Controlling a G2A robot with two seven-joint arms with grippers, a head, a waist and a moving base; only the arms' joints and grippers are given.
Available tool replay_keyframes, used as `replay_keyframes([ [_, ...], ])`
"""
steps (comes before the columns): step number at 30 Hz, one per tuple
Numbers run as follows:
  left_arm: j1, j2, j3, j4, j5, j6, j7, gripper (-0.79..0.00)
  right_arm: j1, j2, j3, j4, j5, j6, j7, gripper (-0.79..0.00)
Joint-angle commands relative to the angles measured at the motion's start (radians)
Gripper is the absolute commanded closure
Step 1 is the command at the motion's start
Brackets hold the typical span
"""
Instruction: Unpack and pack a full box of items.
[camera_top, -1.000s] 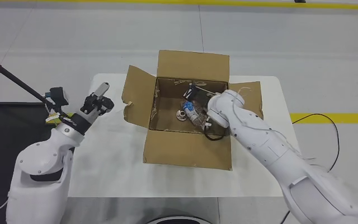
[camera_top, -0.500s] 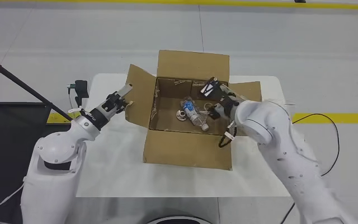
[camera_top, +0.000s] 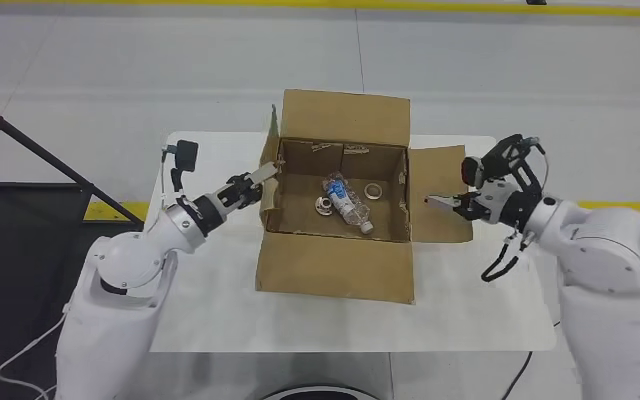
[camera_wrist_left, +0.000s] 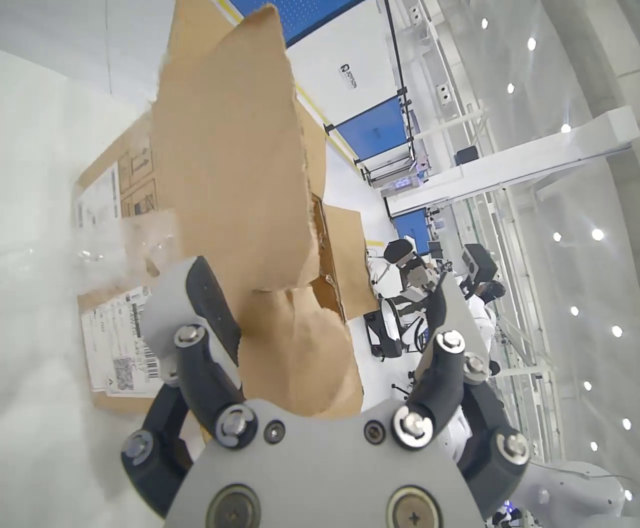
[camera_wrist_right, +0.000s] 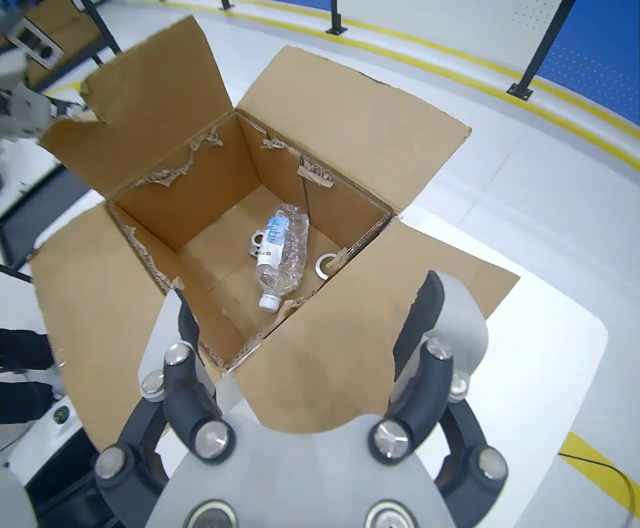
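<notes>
Top view has left gripper (camera_top: 260, 178) and right gripper (camera_top: 440, 201), fingers spread, at side flaps (camera_top: 445, 165) of the box (camera_top: 335, 272); the left pushes its flap inward without pinching, the right is backing away.

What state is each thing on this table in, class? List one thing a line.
cardboard box: open, upright.
left flap: raised upright, edge torn, between the left gripper's fingers.
right flap: folded outward, below the right gripper's fingers.
plastic bottle: crumpled, capped, lying on its side on the box floor.
metal ring: lying flat on the box floor.
left gripper: open.
right gripper: open.
</notes>
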Motion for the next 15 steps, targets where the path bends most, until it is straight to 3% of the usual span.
replay_keyframes([
  [1, -0.014, 0.0, 0.023, 0.012, 0.011, 0.004, -0.006, -0.785, 0.002, 0.008, 0.039, 0.057, 0.126, -0.035, 0.037, -0.785],
  [4, -0.034, -0.001, 0.052, 0.027, 0.017, 0.013, -0.009, -0.785, 0.015, 0.019, 0.068, 0.116, 0.191, -0.03, 0.088, -0.785],
  [15, -0.09, -0.002, 0.145, 0.071, 0.053, 0.053, -0.047, -0.785, 0.012, 0.019, 0.068, 0.117, 0.191, -0.026, 0.082, -0.785],
])
